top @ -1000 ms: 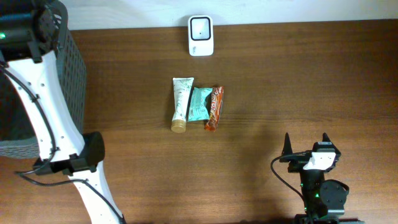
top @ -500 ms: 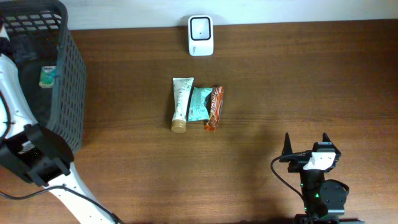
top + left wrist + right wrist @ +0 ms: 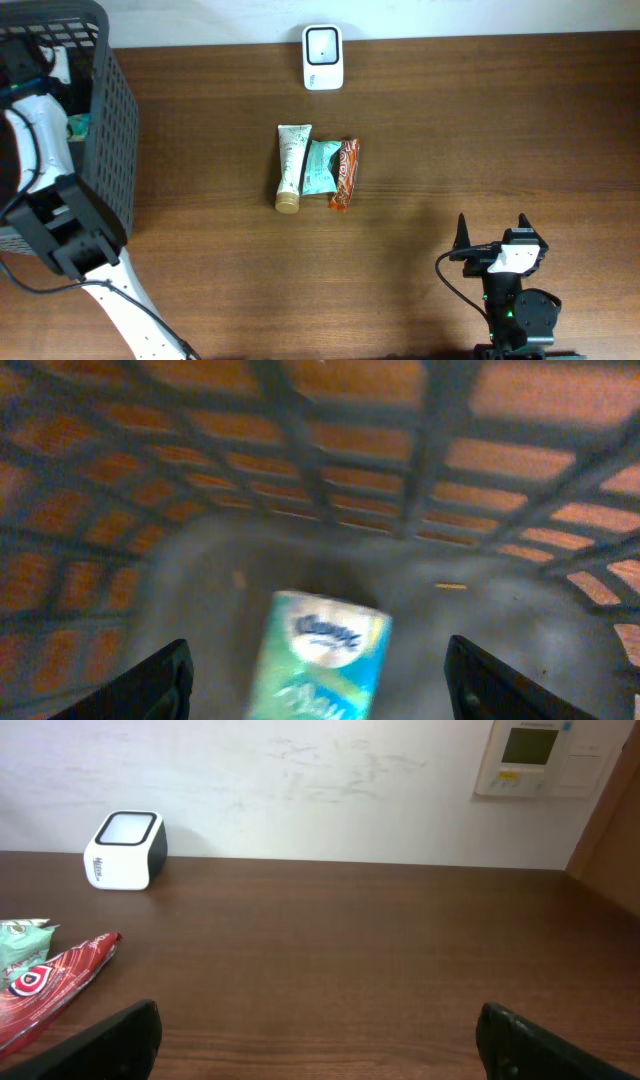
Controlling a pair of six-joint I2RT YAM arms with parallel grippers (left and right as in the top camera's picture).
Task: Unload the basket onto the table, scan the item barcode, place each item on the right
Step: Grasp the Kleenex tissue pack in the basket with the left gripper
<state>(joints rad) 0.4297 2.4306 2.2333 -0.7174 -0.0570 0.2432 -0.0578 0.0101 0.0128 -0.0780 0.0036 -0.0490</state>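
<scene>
A green and blue tissue packet (image 3: 322, 655) lies on the floor of the dark mesh basket (image 3: 115, 120) at the table's left end. My left gripper (image 3: 315, 665) hangs over it inside the basket, open, with a finger on each side and neither touching the packet. The left arm (image 3: 40, 150) reaches into the basket from the front. On the table's middle lie a white tube (image 3: 291, 165), a teal packet (image 3: 321, 166) and a red snack bar (image 3: 344, 173). The white scanner (image 3: 322, 57) stands at the back edge. My right gripper (image 3: 492, 230) rests open and empty at the front right.
The basket walls (image 3: 420, 450) close in around the left gripper. In the right wrist view the scanner (image 3: 125, 850) stands far left by the wall, with the red snack bar (image 3: 50, 985) at the left edge. A wall panel (image 3: 535, 758) hangs at the upper right.
The left arm's elbow has swung left, toward the basket, and its jaws have narrowed a little. The packet in the basket came into the overhead view. The right arm has not moved.
</scene>
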